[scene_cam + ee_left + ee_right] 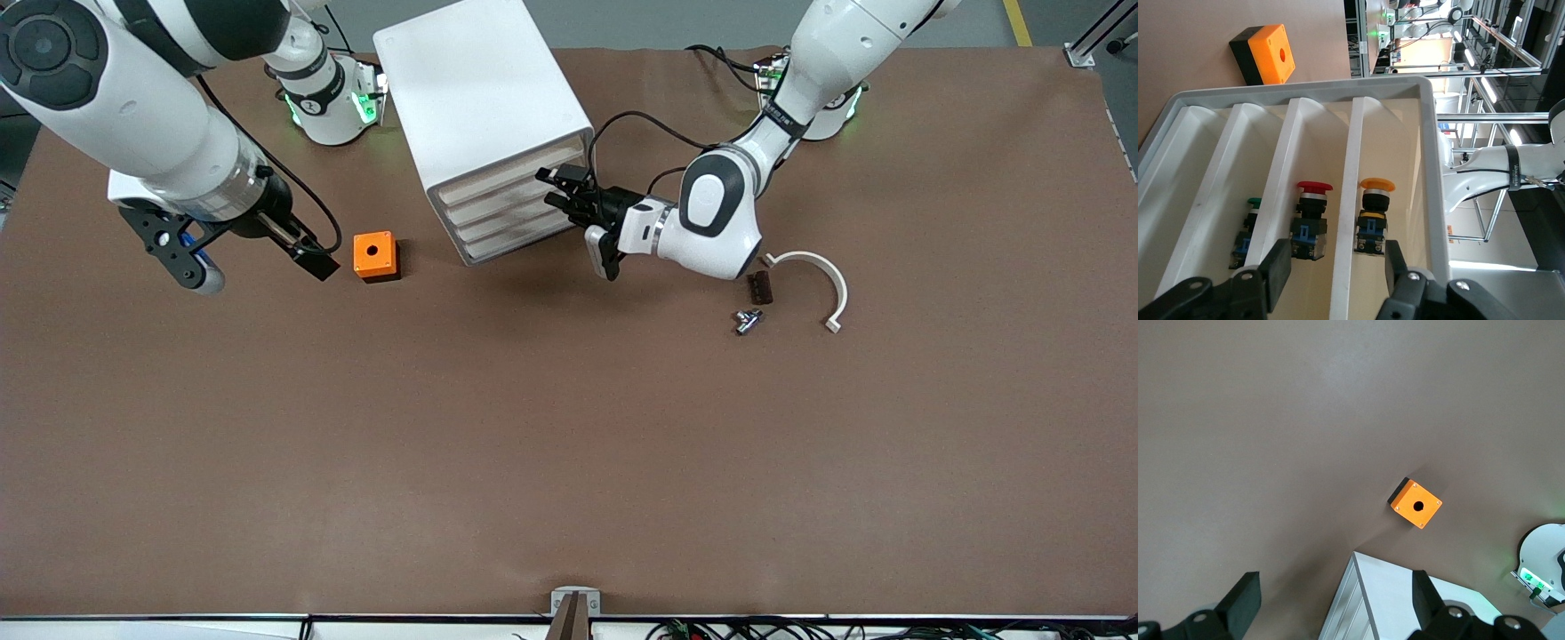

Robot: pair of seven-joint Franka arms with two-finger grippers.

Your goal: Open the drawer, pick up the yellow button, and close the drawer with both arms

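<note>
The white drawer cabinet (480, 98) stands at the back middle of the table, its drawer fronts flush. My left gripper (562, 188) is at the upper drawers' fronts. In the left wrist view the cabinet (1426, 133) shows several slots. The button (1373, 213), orange-capped with a black-and-blue body, lies in the outermost slot. My left gripper (1337, 267) is open, its fingers (1278, 267) straddling the white ridge (1350, 220) beside that slot without touching it. My right gripper (253, 267) waits open over bare table beside the orange box (373, 256), nothing between its fingers (1245, 593).
A red-capped button (1313, 220) and a green-capped one (1248, 230) lie in neighbouring slots. The orange box (1416, 503) has a black hole. Toward the left arm's end lie a white curved part (822, 276), a dark block (759, 287) and a small metal piece (747, 320).
</note>
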